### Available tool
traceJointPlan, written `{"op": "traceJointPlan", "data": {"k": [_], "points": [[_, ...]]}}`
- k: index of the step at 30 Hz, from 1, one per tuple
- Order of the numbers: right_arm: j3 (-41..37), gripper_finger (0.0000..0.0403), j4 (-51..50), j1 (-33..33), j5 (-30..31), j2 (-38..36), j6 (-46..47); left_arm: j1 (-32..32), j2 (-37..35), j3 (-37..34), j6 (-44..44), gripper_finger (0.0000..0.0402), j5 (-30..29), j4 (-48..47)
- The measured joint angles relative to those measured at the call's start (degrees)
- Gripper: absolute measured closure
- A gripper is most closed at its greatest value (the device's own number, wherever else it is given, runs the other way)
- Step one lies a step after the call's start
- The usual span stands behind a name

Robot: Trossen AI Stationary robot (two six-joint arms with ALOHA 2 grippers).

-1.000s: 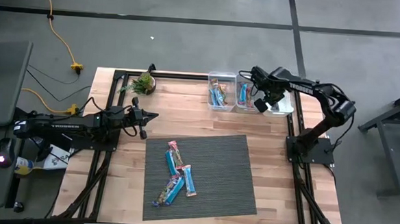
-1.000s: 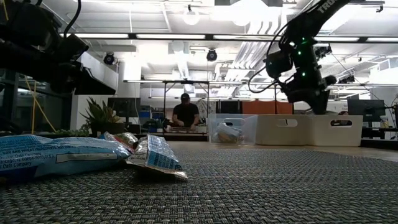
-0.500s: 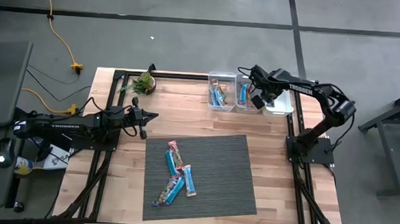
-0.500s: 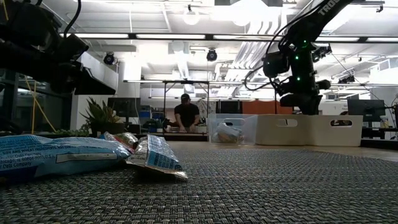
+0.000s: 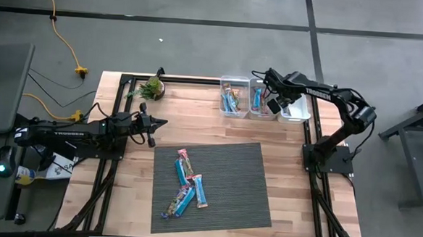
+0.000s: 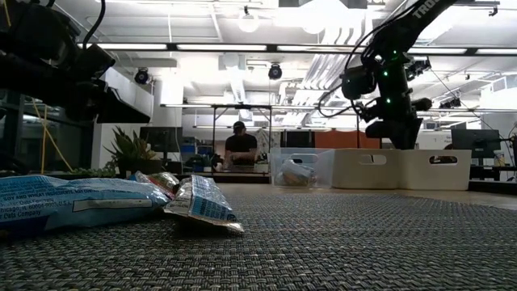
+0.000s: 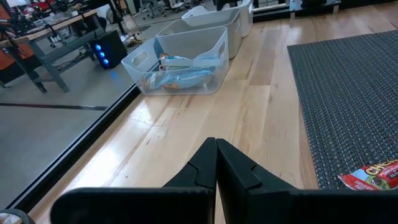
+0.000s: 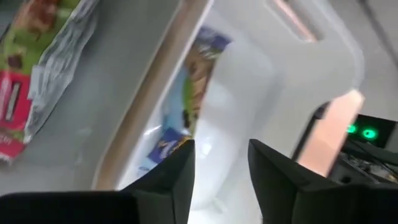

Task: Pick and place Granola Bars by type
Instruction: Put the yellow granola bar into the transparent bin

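Note:
Several granola bars (image 5: 186, 182) lie flat on the grey mat (image 5: 244, 178) in blue, pink and green wrappers; the low view shows them close up (image 6: 81, 202). More bars lie in the clear bins (image 5: 233, 98) at the far edge. My right gripper (image 5: 274, 104) hovers open over the bins (image 6: 396, 121). Its wrist view looks down between the fingers (image 8: 221, 168) at a blue bar (image 8: 186, 106) in one bin and a red and green wrapper (image 8: 31, 87) in the one beside it. My left gripper (image 5: 153, 123) waits shut left of the mat (image 7: 216, 168).
Three bins stand in a row along the far edge (image 5: 297, 108), seen as white boxes in the low view (image 6: 388, 168). A small potted plant (image 5: 153, 88) stands at the far left corner. Bare wood lies between mat and bins (image 7: 249, 106). A person (image 6: 241, 149) sits beyond the table.
My right gripper has moved a little toward the table's left above the bins, from over the rightmost bin toward the middle one, turning. The bars on the mat have stayed put.

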Motion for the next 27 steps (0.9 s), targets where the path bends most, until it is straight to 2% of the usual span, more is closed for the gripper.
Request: {"op": "traceJointPlan", "data": {"k": [4,7,9,17,22,27], "points": [[3.5,0.0269,-1.9,1.5,3.8,-1.1,0.7,0.0,0.0,0.0,0.0,0.0401,0.0,0.0],[7.3,0.0269,-1.6,3.3,3.6,-2.8,0.9,0.0,0.0,0.0,0.0,0.0401,0.0,0.0],[10.0,0.0268,0.0,5.0,0.9,-4.0,1.8,0.0,0.0,0.0,0.0,0.0401,0.0,0.0],[19.0,0.0268,14.5,14.0,-20.2,-7.3,7.6,0.0,0.0,0.0,0.0,0.0401,0.0,0.0],[22.6,0.0269,24.3,21.1,-21.8,-7.6,12.7,0.0,0.0,0.0,0.0,0.0401,0.0,0.0],[23.0,0.0268,32.0,28.7,-21.9,-7.6,18.7,0.0,0.0,0.0,0.0,0.0401,0.0,0.0]]}}
